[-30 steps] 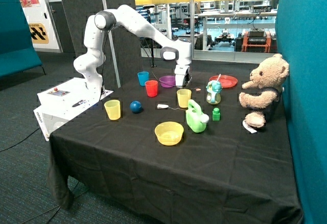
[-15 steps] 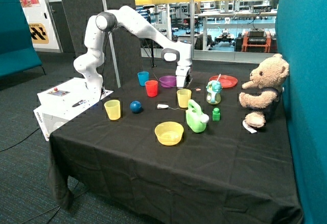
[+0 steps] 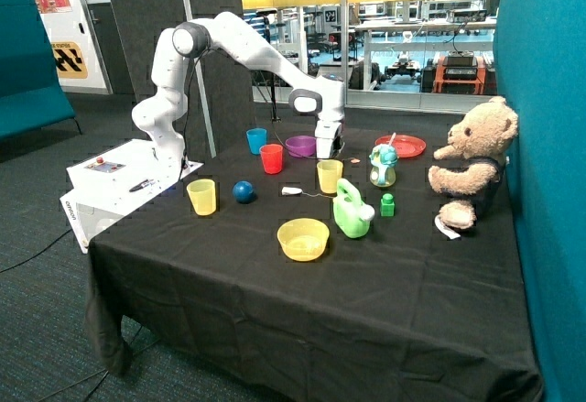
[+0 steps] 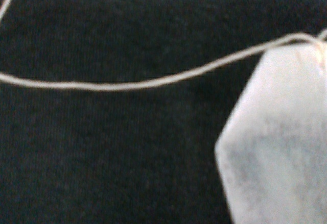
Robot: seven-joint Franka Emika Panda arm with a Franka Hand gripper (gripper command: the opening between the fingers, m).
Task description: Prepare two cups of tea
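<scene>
The light blue cup (image 3: 256,140) and the red cup (image 3: 271,158) stand side by side at the back of the black table. My gripper (image 3: 328,152) is down close to the cloth between the purple bowl (image 3: 300,146) and a yellow cup (image 3: 330,176). The right edge of the wrist view shows a pale tea bag (image 4: 278,142) lying on the cloth, its thin string (image 4: 153,83) trailing away from it. Another tea bag (image 3: 292,190) lies between the blue ball (image 3: 243,191) and that yellow cup.
A green toy teapot (image 3: 351,210), a yellow bowl (image 3: 303,238) and a green block (image 3: 387,204) sit nearer the front. A second yellow cup (image 3: 201,196), a sippy cup (image 3: 383,166), a red plate (image 3: 400,146) and a teddy bear (image 3: 472,159) are around.
My gripper has sunk slightly closer to the table beside the purple bowl. Nothing on the table has moved.
</scene>
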